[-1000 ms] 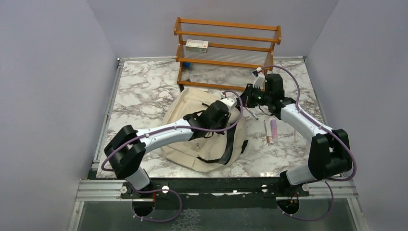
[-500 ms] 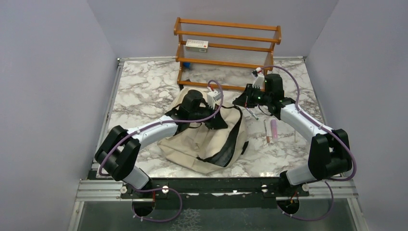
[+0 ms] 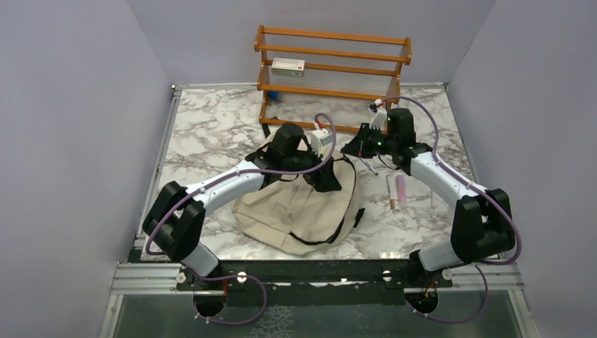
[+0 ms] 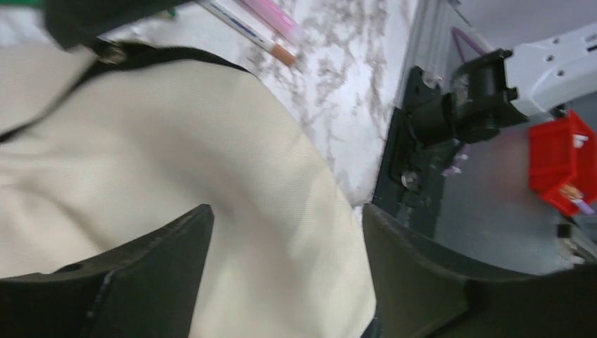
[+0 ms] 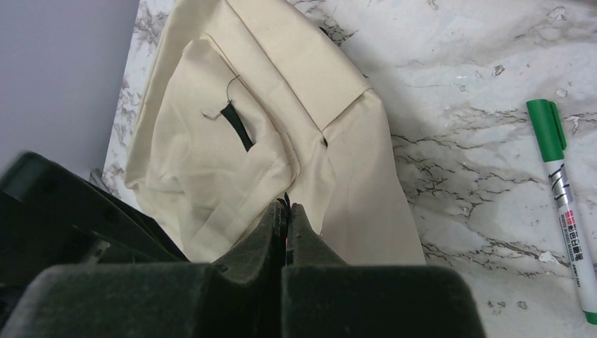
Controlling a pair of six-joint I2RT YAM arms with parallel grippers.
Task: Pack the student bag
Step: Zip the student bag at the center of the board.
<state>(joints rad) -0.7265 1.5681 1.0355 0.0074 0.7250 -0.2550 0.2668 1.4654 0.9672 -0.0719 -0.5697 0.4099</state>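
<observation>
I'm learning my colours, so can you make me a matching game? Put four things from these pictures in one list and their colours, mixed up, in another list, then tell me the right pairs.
Things:
1. student bag
2. marker
3. rack
4. bin

Colours:
A. red
B. orange-brown wood
C. cream-beige
D. white with a green cap

Pairs: 1-C, 2-D, 3-B, 4-A
</observation>
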